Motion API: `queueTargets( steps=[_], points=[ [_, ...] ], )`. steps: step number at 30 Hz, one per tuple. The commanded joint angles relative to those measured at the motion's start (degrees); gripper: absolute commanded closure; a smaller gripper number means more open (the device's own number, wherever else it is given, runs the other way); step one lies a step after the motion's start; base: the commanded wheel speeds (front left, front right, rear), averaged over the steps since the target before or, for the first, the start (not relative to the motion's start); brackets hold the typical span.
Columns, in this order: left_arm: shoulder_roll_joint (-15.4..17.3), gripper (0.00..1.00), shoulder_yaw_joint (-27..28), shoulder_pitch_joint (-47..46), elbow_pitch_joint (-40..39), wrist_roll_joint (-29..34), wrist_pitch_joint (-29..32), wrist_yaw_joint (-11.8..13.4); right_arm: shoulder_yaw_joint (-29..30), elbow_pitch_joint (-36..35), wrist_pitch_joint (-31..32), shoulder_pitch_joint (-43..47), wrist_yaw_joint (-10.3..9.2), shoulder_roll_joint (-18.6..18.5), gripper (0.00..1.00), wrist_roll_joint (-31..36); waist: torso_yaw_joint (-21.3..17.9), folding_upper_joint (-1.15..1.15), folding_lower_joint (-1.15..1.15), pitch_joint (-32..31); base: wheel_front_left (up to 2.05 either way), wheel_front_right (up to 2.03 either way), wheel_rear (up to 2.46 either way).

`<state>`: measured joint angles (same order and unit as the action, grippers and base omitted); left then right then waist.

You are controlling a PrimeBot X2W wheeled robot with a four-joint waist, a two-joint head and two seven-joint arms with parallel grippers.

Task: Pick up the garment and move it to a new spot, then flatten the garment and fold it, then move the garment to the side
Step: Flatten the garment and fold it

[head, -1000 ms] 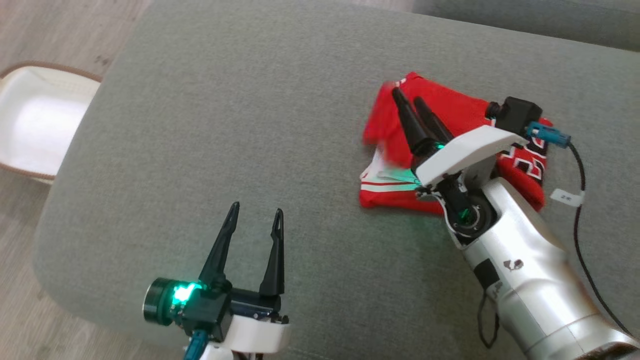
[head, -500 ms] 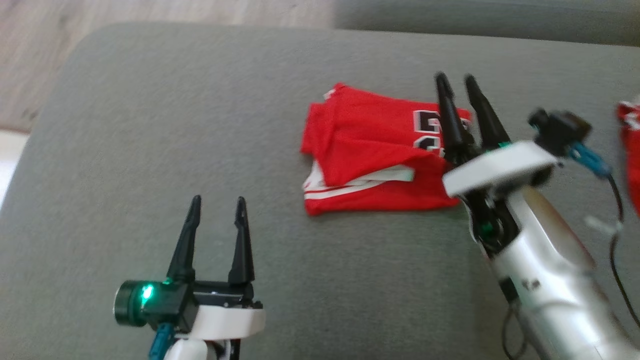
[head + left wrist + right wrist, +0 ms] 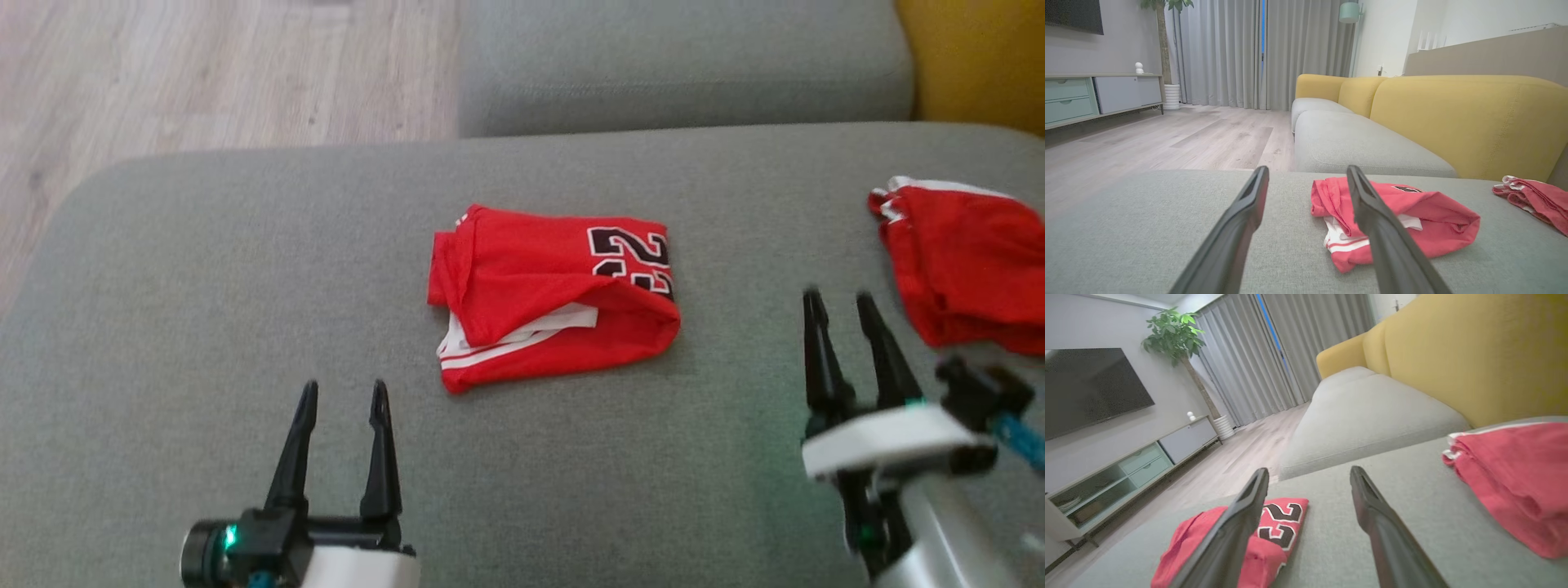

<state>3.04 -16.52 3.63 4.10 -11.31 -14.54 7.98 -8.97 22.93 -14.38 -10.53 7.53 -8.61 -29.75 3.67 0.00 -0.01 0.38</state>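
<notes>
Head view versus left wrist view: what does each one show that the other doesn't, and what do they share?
Head view, not left wrist view: the right gripper, open, apart from the garment. Left wrist view, not head view: grey curtains, a low cabinet, a potted plant. Both: the folded garment on the grey cushion, the smaller red piece to its right, and the left gripper, fingers open.

The garment (image 3: 555, 294) is thin red cloth with a faint sheen, its black number print smoother than the weave, on a seat cushion (image 3: 204, 327) of coarse, matt grey woven fabric. At 11 o'clock in the head view the floor (image 3: 204, 73) looks like pale satin-finished wood planks, though it may be laminate. Both the left gripper (image 3: 344, 390) and right gripper (image 3: 838, 298) are of matt dark plastic, and the right one's casing (image 3: 890, 441) at 4 o'clock is smooth white plastic.
</notes>
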Motion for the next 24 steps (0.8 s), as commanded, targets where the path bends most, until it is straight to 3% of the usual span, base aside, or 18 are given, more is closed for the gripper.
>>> queueTargets(
  steps=[1,9,24],
  points=[
    [-0.1,0.00,2.3,-1.1,-1.4,-0.4,-0.5,-0.3,-0.6,-2.3,-0.6,-0.8,-0.04,0.2,0.00,0.6,-0.4,0.00,0.01,-0.7,0.00,0.00,0.00],
    [-0.2,0.00,3.2,2.0,-0.2,-0.9,-0.5,-0.3,1.3,-5.2,-0.6,6.0,-0.04,-0.3,0.00,4.1,-0.4,0.00,0.01,-1.8,0.00,0.00,0.00],
    [-0.1,0.00,3.5,1.8,0.0,0.2,-0.5,-1.1,1.5,-5.4,-0.6,7.0,-0.04,0.0,0.00,4.8,1.2,0.00,0.01,-1.4,0.00,0.00,0.00]
  ],
)
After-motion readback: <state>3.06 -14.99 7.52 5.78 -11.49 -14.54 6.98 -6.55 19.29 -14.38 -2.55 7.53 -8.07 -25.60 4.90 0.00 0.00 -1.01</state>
